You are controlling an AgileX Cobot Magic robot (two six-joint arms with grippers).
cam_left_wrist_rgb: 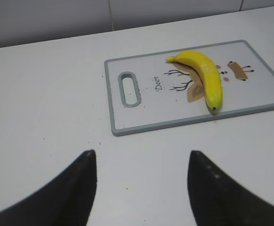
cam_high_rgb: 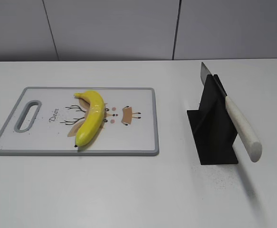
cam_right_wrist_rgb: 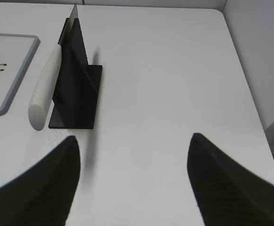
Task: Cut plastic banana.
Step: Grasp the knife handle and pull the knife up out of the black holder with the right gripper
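Note:
A yellow plastic banana (cam_high_rgb: pixel 90 117) lies whole on a white cutting board (cam_high_rgb: pixel 133 137) with a grey rim and a deer drawing. In the left wrist view the banana (cam_left_wrist_rgb: pixel 204 75) lies on the board (cam_left_wrist_rgb: pixel 127 123), ahead and right of my open, empty left gripper (cam_left_wrist_rgb: pixel 141 153). A knife with a white handle (cam_high_rgb: pixel 243 129) rests in a black stand (cam_high_rgb: pixel 214 128). In the right wrist view the knife (cam_right_wrist_rgb: pixel 45 89) and stand (cam_right_wrist_rgb: pixel 78 94) are ahead and left of my open, empty right gripper (cam_right_wrist_rgb: pixel 133 136). Neither gripper shows in the exterior view.
The white table (cam_high_rgb: pixel 128 190) runs to a grey panelled wall (cam_high_rgb: pixel 128 28) at the back. The table's right edge (cam_right_wrist_rgb: pixel 249 94) shows in the right wrist view. Small dark specks (cam_left_wrist_rgb: pixel 94 141) lie near the board's handle end.

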